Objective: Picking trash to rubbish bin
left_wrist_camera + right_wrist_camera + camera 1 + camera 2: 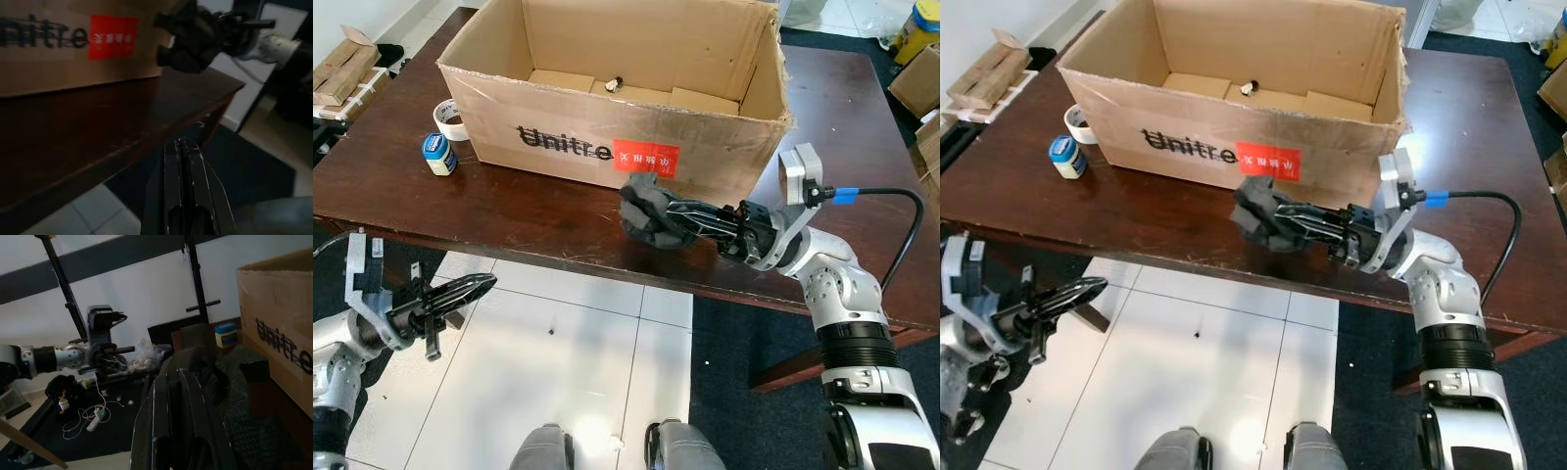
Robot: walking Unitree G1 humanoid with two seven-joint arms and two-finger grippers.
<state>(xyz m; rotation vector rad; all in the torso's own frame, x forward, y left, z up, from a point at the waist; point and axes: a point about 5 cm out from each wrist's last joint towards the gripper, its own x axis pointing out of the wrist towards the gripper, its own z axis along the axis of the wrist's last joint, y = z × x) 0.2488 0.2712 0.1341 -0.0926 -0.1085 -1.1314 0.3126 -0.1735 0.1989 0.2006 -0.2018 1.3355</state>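
The right arm reaches forward over the table (538, 211), elbow bent, its gripper (671, 217) level with fingers clamped on a dark crumpled wad (641, 212). The wad hangs just above the table, close before the box (636, 117). The left arm sits beside the table edge, its gripper (475, 286) above the floor, fingers pressed together.

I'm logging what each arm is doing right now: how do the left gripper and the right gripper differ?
The right gripper reaches over the dark wooden table before the cardboard box; the left gripper is held high over the white floor tiles, off the table's edge. The right jaws are closed on a dark crumpled wad; the left jaws are closed on nothing. Both have long black fingers.
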